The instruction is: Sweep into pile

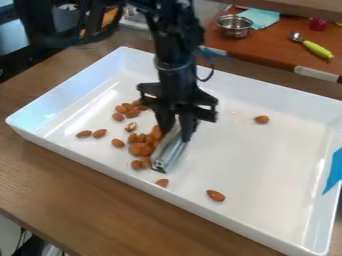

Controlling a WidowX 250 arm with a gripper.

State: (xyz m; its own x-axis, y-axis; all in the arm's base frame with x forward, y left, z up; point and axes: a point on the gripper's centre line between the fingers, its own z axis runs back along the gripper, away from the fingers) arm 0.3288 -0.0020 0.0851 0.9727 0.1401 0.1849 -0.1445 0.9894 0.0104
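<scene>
The black gripper hangs over the middle of a white tray, shut on a metallic bar-shaped sweeping tool. The tool slants down toward the tray's front wall, its lower end low over the tray floor. Brown almonds cluster against or close by the tool's left side. More almonds lie loosely behind them, left of the gripper, and a pair sits farther left. Single almonds rest near the front wall, just below the tool, and at the right rear.
High tray walls surround the almonds. Blue tape is on the right wall. Behind the tray, an orange-brown surface holds a metal pot, a teal cloth and a green-handled spoon. The wooden table extends in front.
</scene>
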